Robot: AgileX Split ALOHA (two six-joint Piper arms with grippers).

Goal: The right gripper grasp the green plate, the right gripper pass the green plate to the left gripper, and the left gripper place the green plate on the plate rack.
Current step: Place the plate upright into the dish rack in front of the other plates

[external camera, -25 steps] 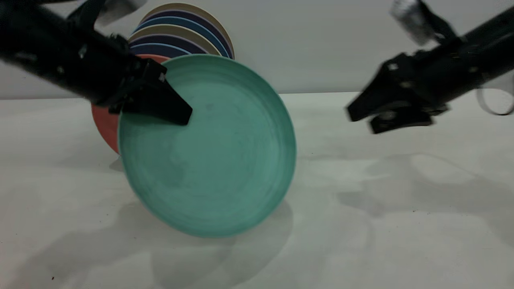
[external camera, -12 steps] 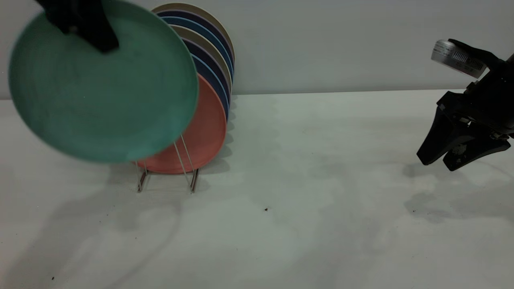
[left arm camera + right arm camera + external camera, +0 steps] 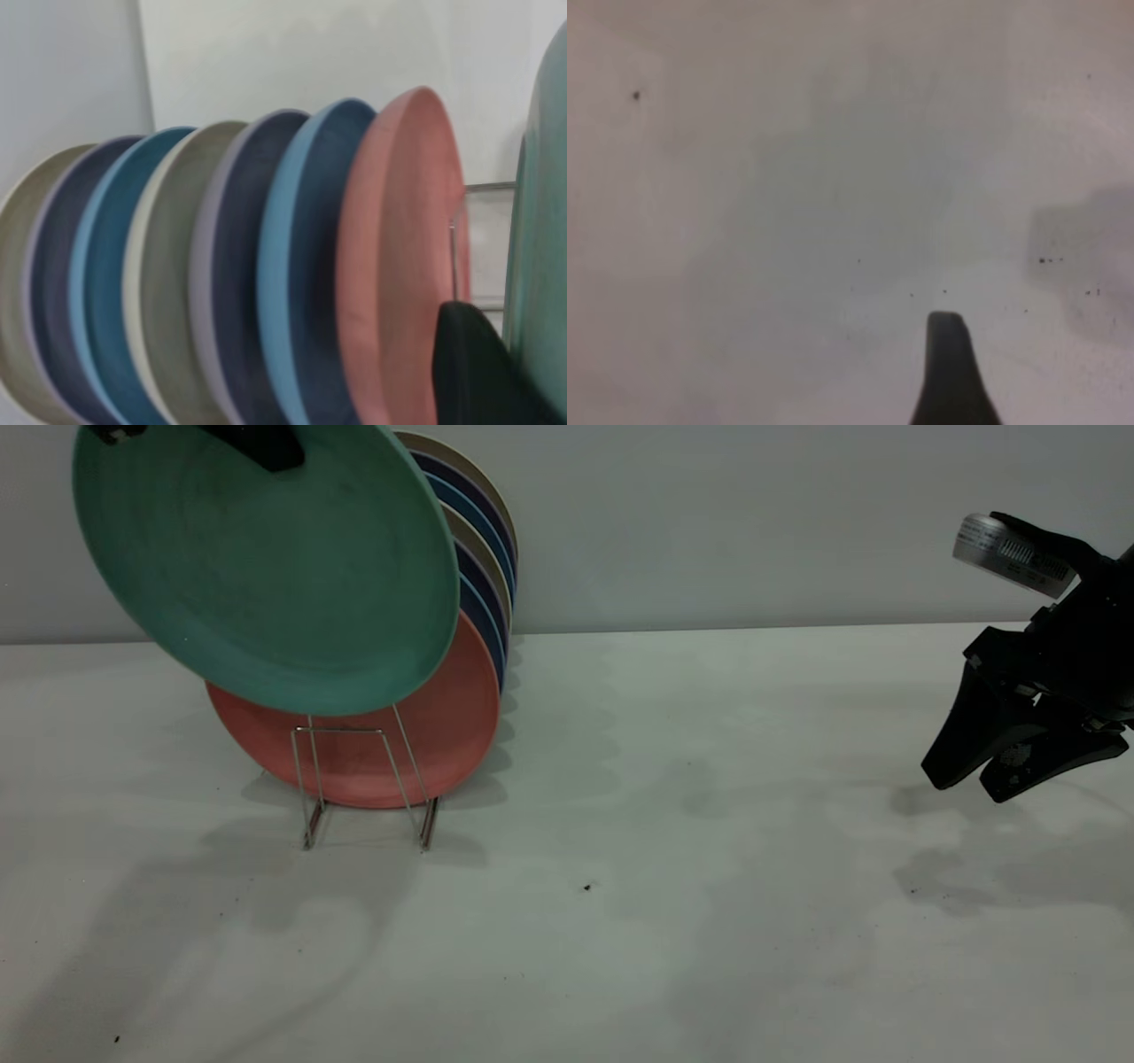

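At the upper left of the exterior view, the left gripper pinches the top rim of the green plate, with one black finger lying over the plate's face at the top edge of the frame. The plate hangs tilted in the air, its lower edge overlapping the upper part of the salmon-pink plate behind it and sitting just above the front wire loop of the plate rack. The rack stands on the white table at left of centre, and behind the pink plate it carries a row of dark blue and beige plates on edge. In the left wrist view the same row shows edge-on, with the green plate apart from the pink one and a black finger between them. At the far right of the exterior view, the right gripper hovers low over the table with its fingers parted and nothing between them.
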